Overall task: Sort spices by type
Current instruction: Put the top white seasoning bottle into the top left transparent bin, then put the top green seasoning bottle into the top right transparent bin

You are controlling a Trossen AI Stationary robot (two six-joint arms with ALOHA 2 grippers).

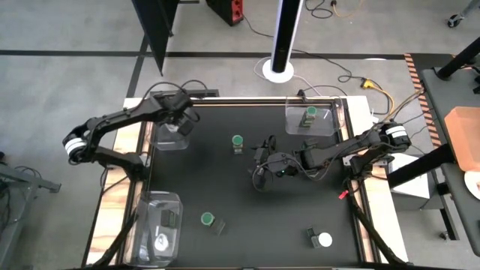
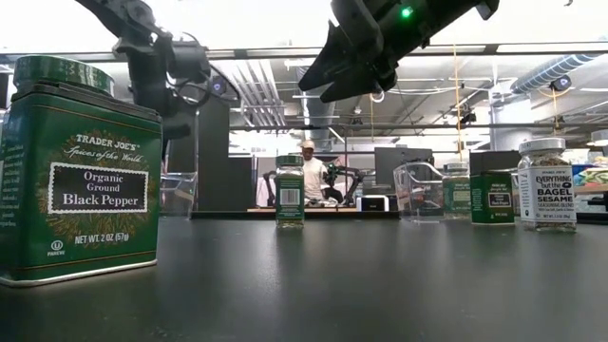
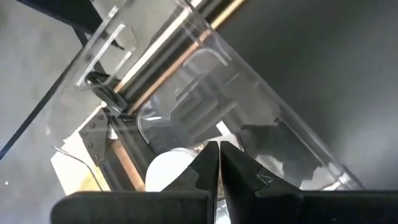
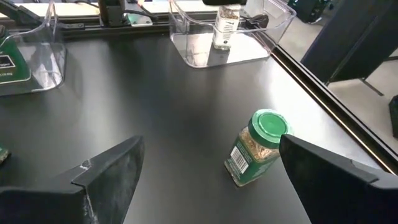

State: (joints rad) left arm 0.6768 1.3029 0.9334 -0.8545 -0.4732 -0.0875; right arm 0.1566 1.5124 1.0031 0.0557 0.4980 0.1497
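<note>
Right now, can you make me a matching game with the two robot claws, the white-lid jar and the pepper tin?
Things:
1. left gripper
2. right gripper
3. white-lidded jar
4. Black Pepper tin

Matches:
A. green
B. open, over the middle of the table
C. shut, over a clear tray
D. on the bare table, away from the trays

Pairs: 1-C, 2-B, 3-D, 4-A

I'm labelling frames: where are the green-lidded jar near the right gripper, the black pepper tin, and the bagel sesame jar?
green-lidded jar (image 4: 268, 123), right wrist view, on its lid.
black pepper tin (image 2: 78, 180), low view, on its front label.
bagel sesame jar (image 2: 544, 195), low view, on its label.
</note>
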